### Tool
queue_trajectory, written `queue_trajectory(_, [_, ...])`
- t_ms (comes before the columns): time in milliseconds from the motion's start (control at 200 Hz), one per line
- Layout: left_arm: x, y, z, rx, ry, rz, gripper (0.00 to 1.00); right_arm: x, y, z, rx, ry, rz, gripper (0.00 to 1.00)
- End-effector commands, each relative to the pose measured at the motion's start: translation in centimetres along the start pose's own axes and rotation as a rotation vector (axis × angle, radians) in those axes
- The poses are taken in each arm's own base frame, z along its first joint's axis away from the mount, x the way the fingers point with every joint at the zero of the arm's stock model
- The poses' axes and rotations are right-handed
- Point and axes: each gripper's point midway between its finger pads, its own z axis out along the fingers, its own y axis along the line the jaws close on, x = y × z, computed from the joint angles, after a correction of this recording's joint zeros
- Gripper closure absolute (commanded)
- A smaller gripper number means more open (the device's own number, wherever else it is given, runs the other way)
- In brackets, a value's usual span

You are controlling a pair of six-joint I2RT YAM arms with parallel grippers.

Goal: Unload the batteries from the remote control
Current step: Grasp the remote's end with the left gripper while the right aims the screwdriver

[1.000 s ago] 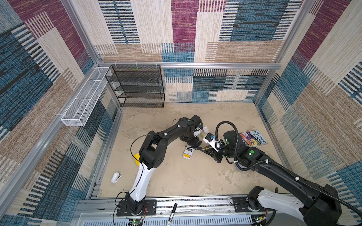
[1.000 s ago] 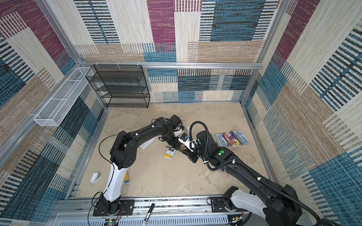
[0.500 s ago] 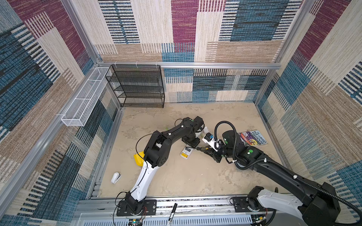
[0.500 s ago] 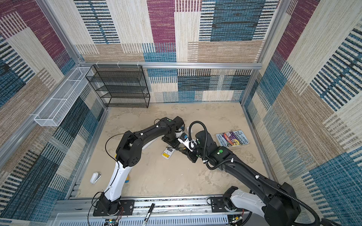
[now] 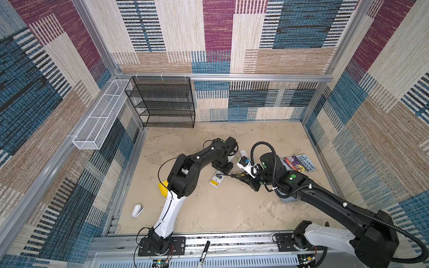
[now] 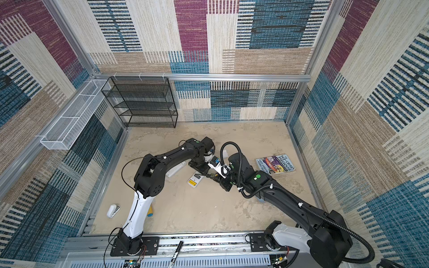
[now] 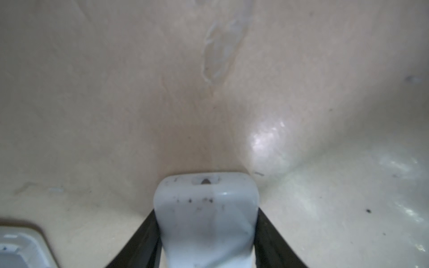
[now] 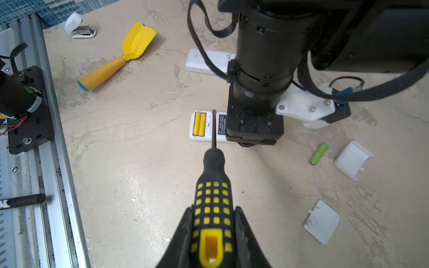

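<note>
Arms meet at the remote control on the table: the left arm bends steeply down so the left tool, closed across the end of the remote control away from the two yellow batteries seated in it, can pin it, while the right arm reaches in low, the right tool clamped on the screwdriver handle. The blade tip hovers just beside those batteries, likely to pry them out; one green battery lies well apart from the remote control.

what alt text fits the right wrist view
The right tool grips a black-and-yellow screwdriver, its tip at a white remote holding two yellow batteries, while the left tool holds the remote's other end. A green battery and two white covers lie nearby.
</note>
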Motion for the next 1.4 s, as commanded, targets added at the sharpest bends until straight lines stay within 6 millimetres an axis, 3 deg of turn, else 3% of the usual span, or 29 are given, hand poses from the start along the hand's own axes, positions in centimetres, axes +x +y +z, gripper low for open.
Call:
queue_trajectory(0, [3.1, 2.4, 1.0, -0.061, 0.117, -0.004, 0.59, -1.4, -0.1, 0.1, 0.005, -0.036, -0.037, 1.0])
queue_trajectory(336, [5.0, 5.0, 1.0, -0.076, 0.11, -0.062, 0.6, -2.1, 1.8, 1.8, -0.028, 0.009, -0.135, 1.0])
queue_trajectory(686, [5.1, 4.4, 1.9, -0.04, 0.111, -0.075, 0.63, -1.3, 3.3, 4.1, -0.015, 0.119, -0.215, 1.0])
queue_trajectory(1397, [5.4, 4.7, 2.5, -0.058, 0.129, -0.087, 0.63, -1.1, 3.5, 5.1, -0.016, 0.232, -0.248, 1.0])
